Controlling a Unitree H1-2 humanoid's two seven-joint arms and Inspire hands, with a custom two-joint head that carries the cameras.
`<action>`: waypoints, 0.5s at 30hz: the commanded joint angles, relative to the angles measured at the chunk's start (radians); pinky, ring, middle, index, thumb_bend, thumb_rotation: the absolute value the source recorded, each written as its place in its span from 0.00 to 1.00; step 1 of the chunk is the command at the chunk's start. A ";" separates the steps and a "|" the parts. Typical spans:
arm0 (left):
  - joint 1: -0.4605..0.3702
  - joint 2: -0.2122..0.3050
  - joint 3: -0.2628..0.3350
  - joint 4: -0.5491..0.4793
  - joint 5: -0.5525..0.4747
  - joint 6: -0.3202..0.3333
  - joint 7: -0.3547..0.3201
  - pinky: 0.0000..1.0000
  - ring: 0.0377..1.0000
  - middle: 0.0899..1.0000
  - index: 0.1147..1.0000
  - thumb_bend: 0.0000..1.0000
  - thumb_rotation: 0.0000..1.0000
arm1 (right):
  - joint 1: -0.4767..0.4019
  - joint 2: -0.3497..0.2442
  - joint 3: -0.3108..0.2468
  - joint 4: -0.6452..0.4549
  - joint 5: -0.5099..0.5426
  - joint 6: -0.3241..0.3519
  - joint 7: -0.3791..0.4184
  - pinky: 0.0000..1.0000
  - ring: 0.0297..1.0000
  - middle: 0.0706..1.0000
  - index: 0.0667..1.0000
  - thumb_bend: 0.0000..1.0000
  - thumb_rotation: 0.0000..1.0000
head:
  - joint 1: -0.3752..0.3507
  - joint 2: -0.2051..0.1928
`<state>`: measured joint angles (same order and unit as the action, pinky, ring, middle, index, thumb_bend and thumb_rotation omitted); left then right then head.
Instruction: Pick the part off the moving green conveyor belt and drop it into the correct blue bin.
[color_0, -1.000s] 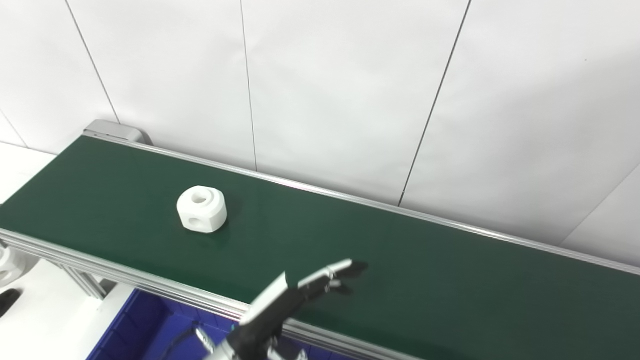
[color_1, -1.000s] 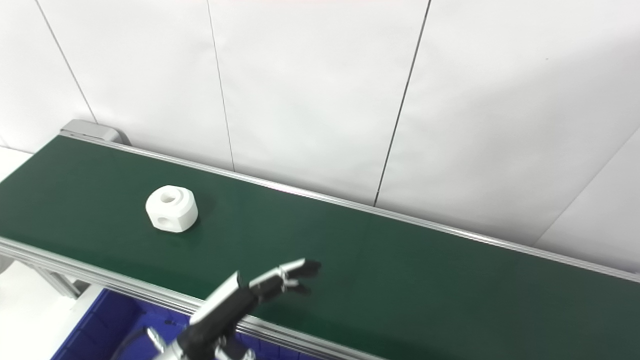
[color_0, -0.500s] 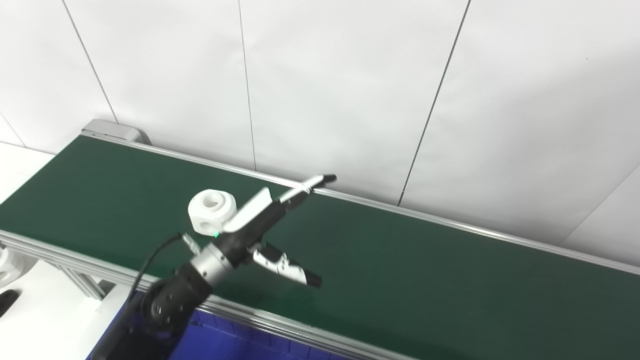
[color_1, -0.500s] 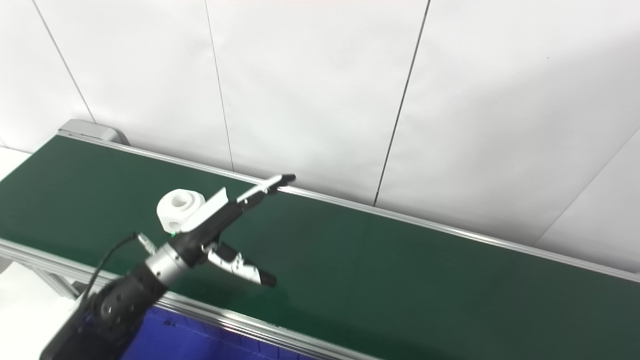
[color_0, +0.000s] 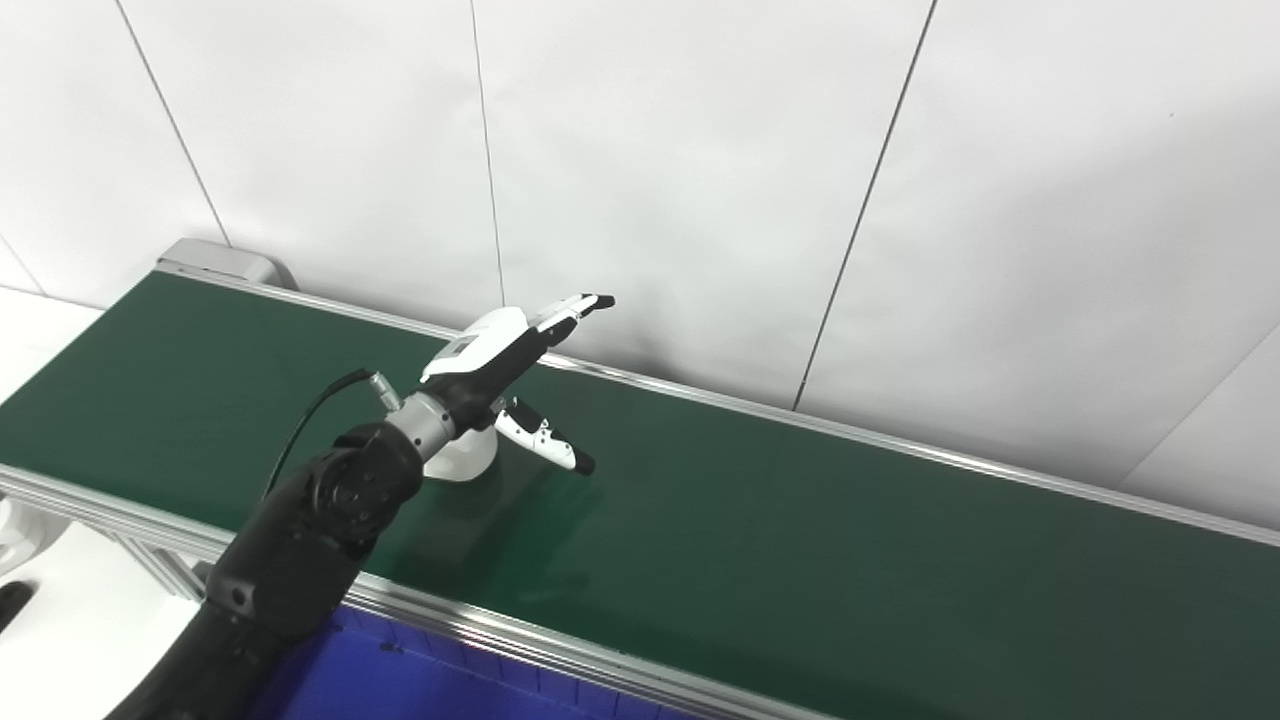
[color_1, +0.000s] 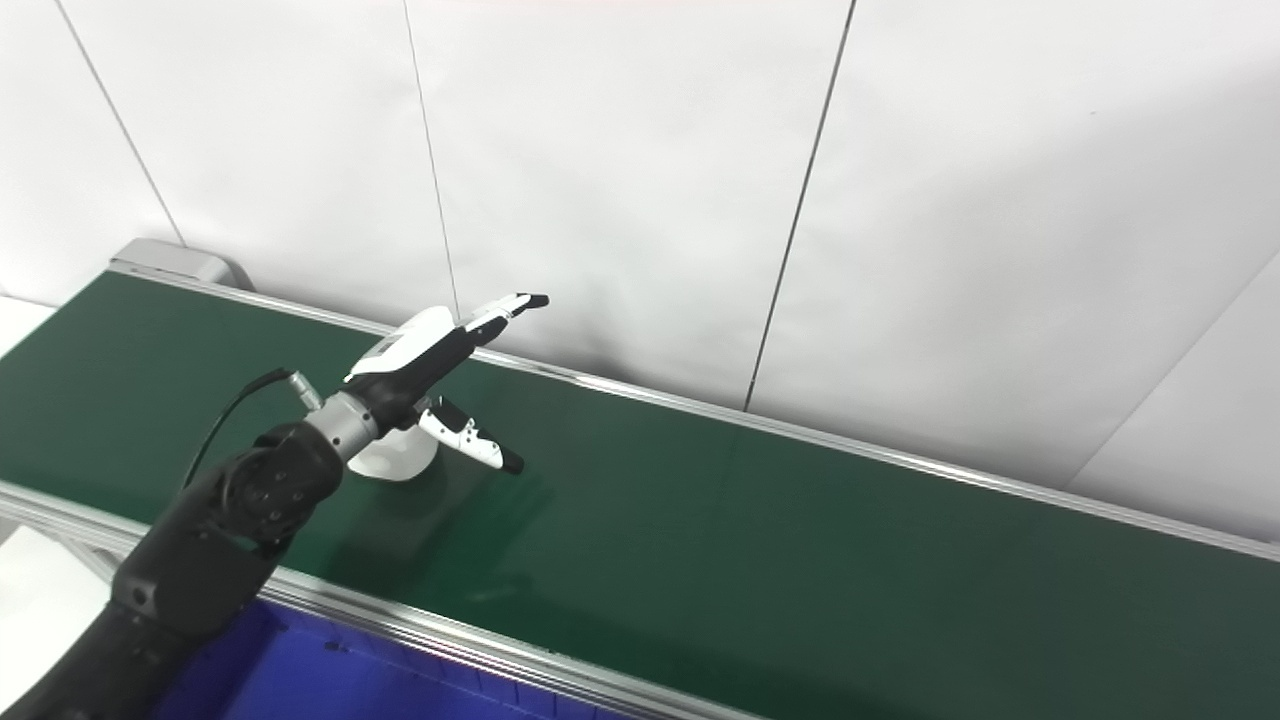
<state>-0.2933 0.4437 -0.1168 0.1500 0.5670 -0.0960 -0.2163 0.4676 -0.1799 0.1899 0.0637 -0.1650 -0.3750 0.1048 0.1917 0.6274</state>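
A white part (color_0: 462, 461) lies on the green conveyor belt (color_0: 800, 540), mostly hidden behind my left hand; it also shows in the right eye view (color_1: 398, 459). My left hand (color_0: 505, 358) is open above the part, with its fingers (color_0: 570, 308) stretched toward the wall and the thumb (color_0: 545, 447) spread down over the belt. It holds nothing. A blue bin (color_0: 420, 685) sits below the belt's near rail. My right hand is out of view.
The belt's aluminium near rail (color_0: 560, 640) runs between the belt and the bin. A white panelled wall (color_0: 700, 180) stands right behind the belt. A white object (color_0: 20, 530) lies on the white table at the far left.
My left arm has reached forward from the near rail over the belt. The part has ridden the belt to the right and now sits under the hand.
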 joint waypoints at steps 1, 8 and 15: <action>-0.059 0.039 -0.012 0.015 0.063 0.008 0.048 0.98 0.99 1.00 0.95 0.90 0.13 | 0.001 -0.005 -0.006 -0.025 0.011 -0.035 0.000 0.91 0.95 0.96 0.98 0.94 0.31 | 0.007 0.002; -0.084 0.092 -0.073 0.057 0.137 0.056 -0.020 1.00 1.00 1.00 0.96 0.95 0.13 | -0.002 -0.006 -0.007 -0.019 0.014 -0.041 0.000 0.92 0.96 0.96 0.98 0.94 0.32 | 0.021 0.003; -0.084 0.140 -0.118 0.006 0.158 0.162 -0.171 1.00 1.00 1.00 0.95 1.00 0.16 | 0.000 -0.004 -0.009 -0.024 0.022 -0.042 0.000 0.90 0.95 0.97 0.98 0.93 0.32 | 0.029 0.011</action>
<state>-0.3350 0.5506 -0.2417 0.1893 0.7141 0.0415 -0.3740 0.4669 -0.1808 0.1876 0.0645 -0.1592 -0.3753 0.1055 0.2194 0.6366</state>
